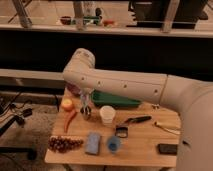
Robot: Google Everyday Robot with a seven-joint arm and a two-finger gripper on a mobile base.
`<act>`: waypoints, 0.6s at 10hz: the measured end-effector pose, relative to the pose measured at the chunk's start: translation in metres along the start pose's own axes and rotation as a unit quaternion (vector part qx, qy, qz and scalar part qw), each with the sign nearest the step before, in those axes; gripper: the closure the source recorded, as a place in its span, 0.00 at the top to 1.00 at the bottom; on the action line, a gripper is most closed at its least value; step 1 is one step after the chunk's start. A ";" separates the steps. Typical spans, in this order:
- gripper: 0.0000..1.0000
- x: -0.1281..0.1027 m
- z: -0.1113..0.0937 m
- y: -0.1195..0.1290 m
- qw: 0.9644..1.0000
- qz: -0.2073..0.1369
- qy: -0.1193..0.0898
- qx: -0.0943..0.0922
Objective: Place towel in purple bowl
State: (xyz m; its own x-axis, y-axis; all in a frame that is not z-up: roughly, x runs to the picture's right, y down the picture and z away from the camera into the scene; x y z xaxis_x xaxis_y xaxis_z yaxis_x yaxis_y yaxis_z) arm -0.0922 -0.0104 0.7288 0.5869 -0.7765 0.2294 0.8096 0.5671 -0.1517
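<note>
Towel (84,98) time, folks: we're looking at a wooden table (142,147) standing before dark shelving, carrying a green tray (115,101), a white cup (107,114) and grapes (64,144). The gripper (85,107) is hanging just beside the purple bowl (73,90), fingers pinched fully together, pale cloth seemingly dangling from them.

Pale grey towel (86,103) dangling from hand (85,96); purple bowl (73,90) just beside, half-hidden
</note>
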 end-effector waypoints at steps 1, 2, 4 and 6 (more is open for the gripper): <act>0.00 0.000 0.000 -0.002 1.000 -0.001 0.000 0.000; 0.00 0.001 0.001 -0.001 1.000 0.000 0.001 0.000; 0.00 0.002 0.001 0.000 1.000 0.001 0.001 -0.001; 0.00 0.008 0.003 0.003 1.000 0.023 -0.001 0.004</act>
State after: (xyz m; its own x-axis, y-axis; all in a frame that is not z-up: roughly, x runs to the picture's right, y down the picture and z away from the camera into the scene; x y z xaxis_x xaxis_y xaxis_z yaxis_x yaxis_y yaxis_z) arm -0.0855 -0.0143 0.7328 0.6227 -0.7495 0.2246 0.7822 0.6039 -0.1534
